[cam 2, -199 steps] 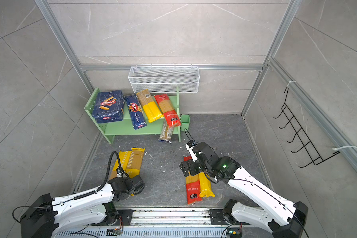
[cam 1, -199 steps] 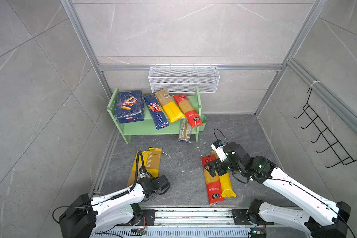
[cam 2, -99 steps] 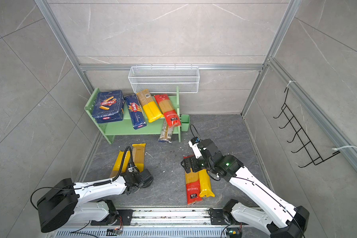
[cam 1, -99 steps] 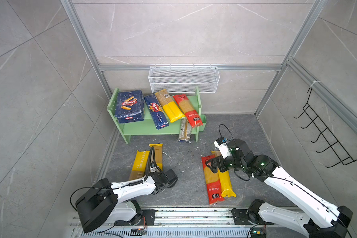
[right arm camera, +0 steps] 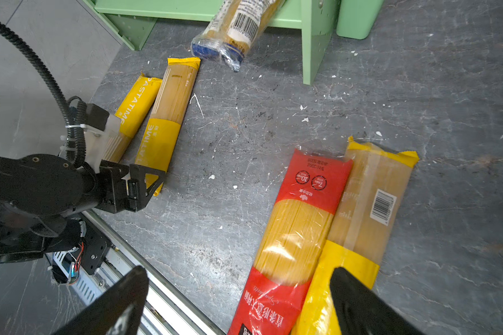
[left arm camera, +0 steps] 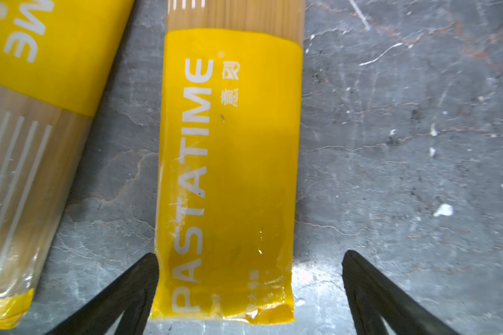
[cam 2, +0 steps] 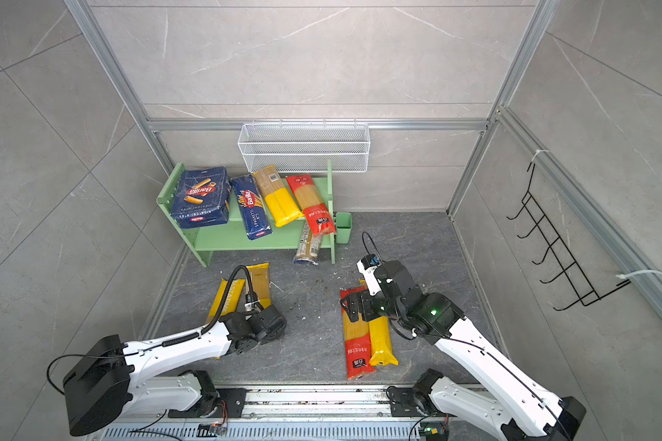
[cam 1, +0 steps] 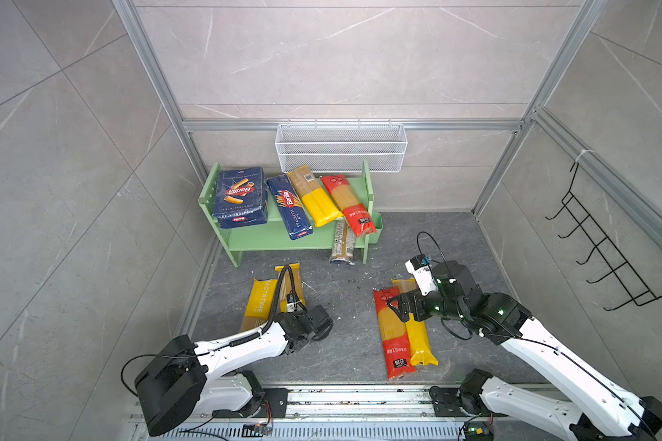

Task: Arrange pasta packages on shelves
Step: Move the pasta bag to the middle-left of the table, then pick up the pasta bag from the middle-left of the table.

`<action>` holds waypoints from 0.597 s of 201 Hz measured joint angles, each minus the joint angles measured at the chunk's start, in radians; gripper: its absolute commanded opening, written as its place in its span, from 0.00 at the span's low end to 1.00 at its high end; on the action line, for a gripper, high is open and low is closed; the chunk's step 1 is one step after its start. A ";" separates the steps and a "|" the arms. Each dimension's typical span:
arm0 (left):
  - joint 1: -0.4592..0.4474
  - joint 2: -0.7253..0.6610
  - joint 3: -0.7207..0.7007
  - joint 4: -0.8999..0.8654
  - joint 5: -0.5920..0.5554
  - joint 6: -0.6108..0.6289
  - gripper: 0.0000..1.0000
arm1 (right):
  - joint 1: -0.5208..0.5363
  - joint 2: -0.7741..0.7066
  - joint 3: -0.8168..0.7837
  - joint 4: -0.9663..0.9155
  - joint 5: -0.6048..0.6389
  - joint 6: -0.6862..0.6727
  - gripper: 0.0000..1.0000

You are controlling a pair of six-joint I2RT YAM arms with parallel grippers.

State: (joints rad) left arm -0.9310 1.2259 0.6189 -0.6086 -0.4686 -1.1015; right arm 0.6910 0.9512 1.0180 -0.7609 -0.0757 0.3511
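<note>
Nearest the arms' bases, on the dark counter (cam 1: pixel 344 305), a red-ended spaghetti pack (cam 1: pixel 392 336) and a yellow-banded pack (cam 1: pixel 417 340) are laid side by side and touching. Their long axes run near to far with a slight lean. The yellow band is turned to the near end and the clear barcoded end to the far side. The right claw (right arm camera: pixel 238 269) is held over their far parts with its jaws spread wide and nothing gripped; it is not touching the packs.

On the left, the left claw (left arm camera: pixel 250 253) is likewise open, its fingers (left arm camera: pixel 128 290) set to either side of the yellow near end of a PASTATIME pack (left arm camera: pixel 227 174). One finger is just beside the pack's edge and the other stands apart. That pack's long axis is pointed away from the claw toward the green shelf (cam 1: pixel 276 238). A second PASTATIME pack (left arm camera: pixel 26 87) is laid beside it at a small angle and reversed, lettered yellow end far.

Farther on, a clear pack with a dark blue end (cam 1: pixel 341 244) is laid on the lower board, blue end jutting out over the counter. On the upper board a Barilla box (cam 1: pixel 239 194), a blue Barilla spaghetti pack (cam 1: pixel 289 208), a yellow-ended pack (cam 1: pixel 314 194) and a red-ended pack (cam 1: pixel 346 202) are laid front to back. The near ends of the three long packs overhang the front edge.
</note>
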 measured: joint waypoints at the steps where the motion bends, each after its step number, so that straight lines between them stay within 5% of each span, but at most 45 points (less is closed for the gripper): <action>1: 0.001 0.000 0.000 0.000 0.000 0.001 1.00 | 0.000 0.000 0.000 -0.001 0.001 0.000 1.00; 54: 0.145 -0.006 -0.082 0.072 0.050 0.096 1.00 | 0.000 -0.003 0.000 -0.031 0.024 0.015 1.00; 120: 0.152 0.054 -0.107 0.195 0.081 0.153 1.00 | 0.000 0.012 0.042 -0.055 0.063 0.015 1.00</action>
State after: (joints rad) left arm -0.7788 1.2800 0.5117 -0.4133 -0.3874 -0.9485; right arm 0.6910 0.9634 1.0595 -0.8158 -0.0124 0.3664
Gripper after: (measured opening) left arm 0.997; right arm 0.995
